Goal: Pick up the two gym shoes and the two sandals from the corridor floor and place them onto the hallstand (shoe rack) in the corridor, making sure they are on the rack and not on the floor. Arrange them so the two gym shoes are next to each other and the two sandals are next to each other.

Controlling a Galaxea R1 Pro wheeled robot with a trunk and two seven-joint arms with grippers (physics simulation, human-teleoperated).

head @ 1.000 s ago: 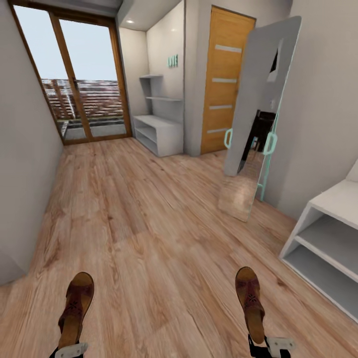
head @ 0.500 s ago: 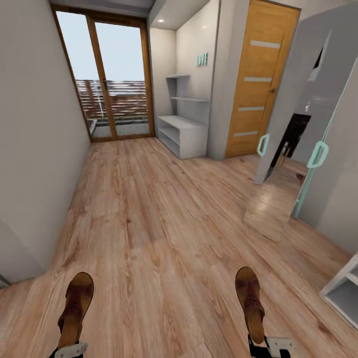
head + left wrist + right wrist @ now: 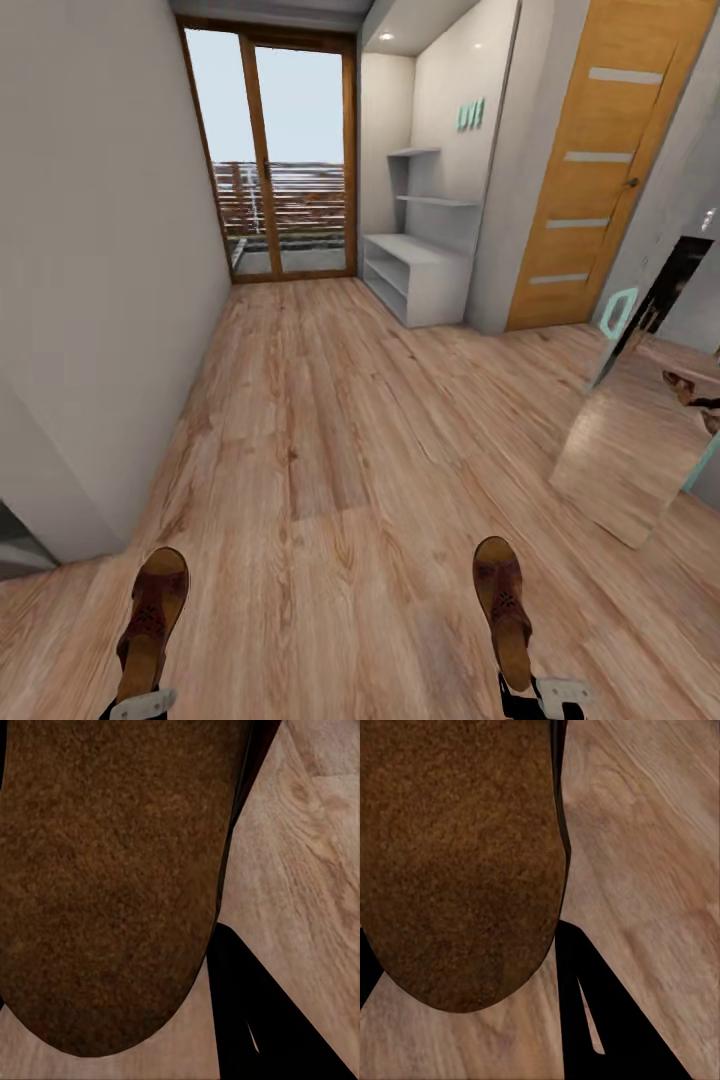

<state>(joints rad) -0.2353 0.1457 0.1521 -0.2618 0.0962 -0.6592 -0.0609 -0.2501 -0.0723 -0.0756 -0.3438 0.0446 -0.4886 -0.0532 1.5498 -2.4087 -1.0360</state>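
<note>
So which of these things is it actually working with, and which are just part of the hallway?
Job:
- two flat dark brown leather sandals, one in the left hand, one in the right hand
- pale grey-white hallstand with wall shelves
- wood-plank floor

Just there:
- orange wooden door
- leaning mirror
- glass balcony doors

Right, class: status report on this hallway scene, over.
Left pincer shut on dark brown woven sandal. Right pincer likewise, second sandal. Pale grey hallstand ahead, unobstructed.

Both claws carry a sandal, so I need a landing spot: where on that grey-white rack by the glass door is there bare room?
The pale grey-white hallstand looks bare: its flat top beside the wall, both open tiers below, and the two staggered wall shelves above. Nothing looks crowded. The dark brown woven sandals hang over the wood-plank floor.
</note>
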